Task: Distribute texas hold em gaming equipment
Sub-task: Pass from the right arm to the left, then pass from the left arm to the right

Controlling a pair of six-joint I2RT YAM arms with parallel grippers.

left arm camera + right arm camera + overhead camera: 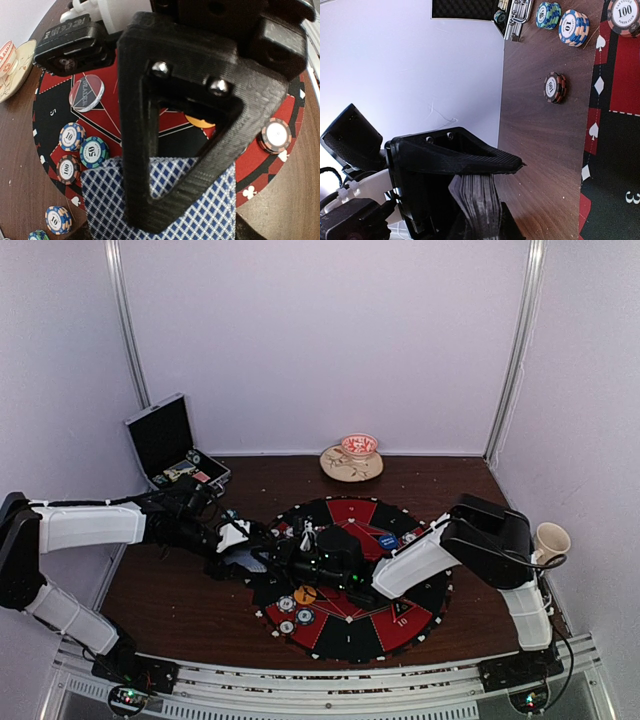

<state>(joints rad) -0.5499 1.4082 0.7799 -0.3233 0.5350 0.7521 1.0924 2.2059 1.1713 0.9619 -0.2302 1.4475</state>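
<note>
Nearest the bases, poker chips (pixel 287 605) already sit in small stacks on the near half of the round mat (pixel 345 640), beside an orange disc (pixel 305 594), so the chip share looks largely done. At the mat's left edge the right gripper (pixel 502 190) is clamped on the deck of playing cards (pixel 475 197), while the left gripper (pixel 262 556) reaches over its top card (pixel 200 210); whether those jaws have pinched it I cannot tell. Farther back the case (pixel 160 435) stands open, and dealing the cards seems the main job left.

"Where are the chips?"
"Small round poker chips (pixel 305 616) sit at seven o'clock on the round red-and-black mat (pixel 395 625), just beside an orange disc (pixel 305 594)."
"And the case?"
"The black silver-edged case (pixel 165 440) stands open at ten o'clock on the dark wooden counter (pixel 180 610)."
</note>
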